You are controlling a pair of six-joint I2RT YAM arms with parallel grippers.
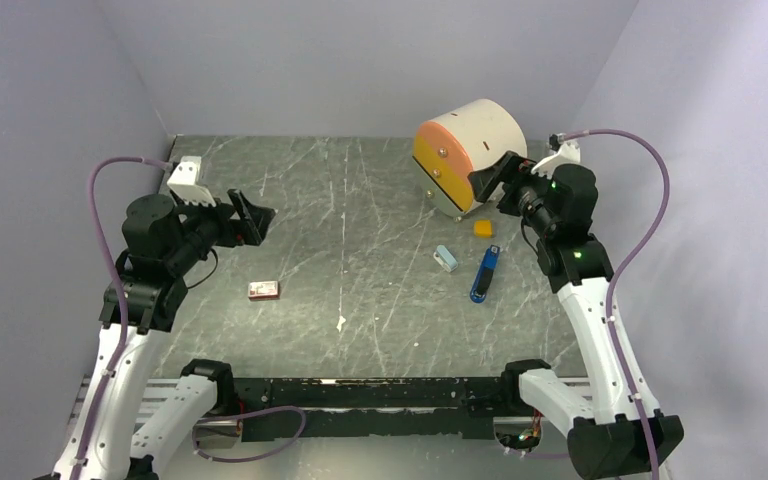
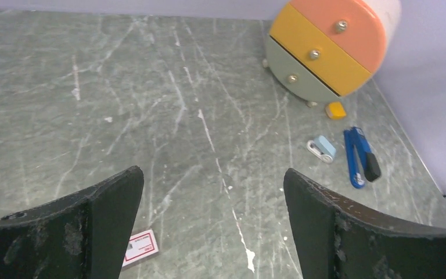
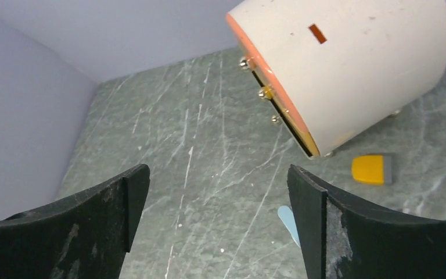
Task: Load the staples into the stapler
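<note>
The bright-blue stapler (image 1: 484,273) with black parts lies flat on the table at the right; it also shows in the left wrist view (image 2: 360,156). The dark-grey staple block is not in view. My left gripper (image 1: 252,217) is open and empty, held above the table's left side, far from the stapler; its fingers (image 2: 101,215) frame bare table. My right gripper (image 1: 495,180) is open and empty, raised near the round drawer unit, above and behind the stapler; one of its fingers (image 3: 337,226) hides part of a pale-blue piece.
A round white drawer unit (image 1: 468,152) with orange, yellow and grey-green drawer fronts (image 2: 319,52) stands at the back right. A yellow piece (image 1: 483,228), a pale-blue-and-white piece (image 1: 445,259) and a red-and-white cardboard box (image 1: 263,290) lie on the table. Walls close in both sides.
</note>
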